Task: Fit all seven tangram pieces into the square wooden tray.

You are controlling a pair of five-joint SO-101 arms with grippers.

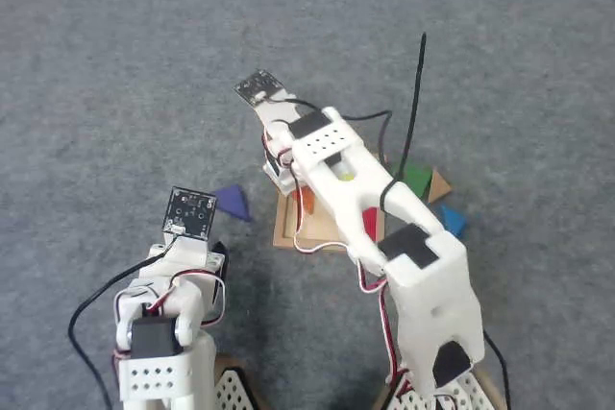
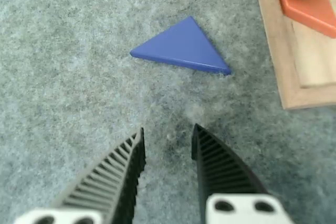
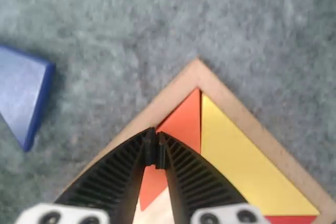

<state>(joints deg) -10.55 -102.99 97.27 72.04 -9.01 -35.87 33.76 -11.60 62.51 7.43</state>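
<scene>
Looking across the grey bench [image 1: 115,93], you see the square wooden tray [image 1: 284,228] under your right arm. That arm's wrist view reveals a yellow triangle [image 3: 241,166] and an orange parallelogram [image 3: 184,119] inside, with the right tool [image 3: 156,148] pinched together above the orange. Your left tool [image 2: 168,140] gapes near the blue triangle [image 2: 181,48] outside.

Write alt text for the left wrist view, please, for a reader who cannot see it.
A blue triangle piece lies flat on grey carpet ahead of the open, empty left tool. Apart from it sits a corner of the wooden tray, holding an orange piece.
</scene>
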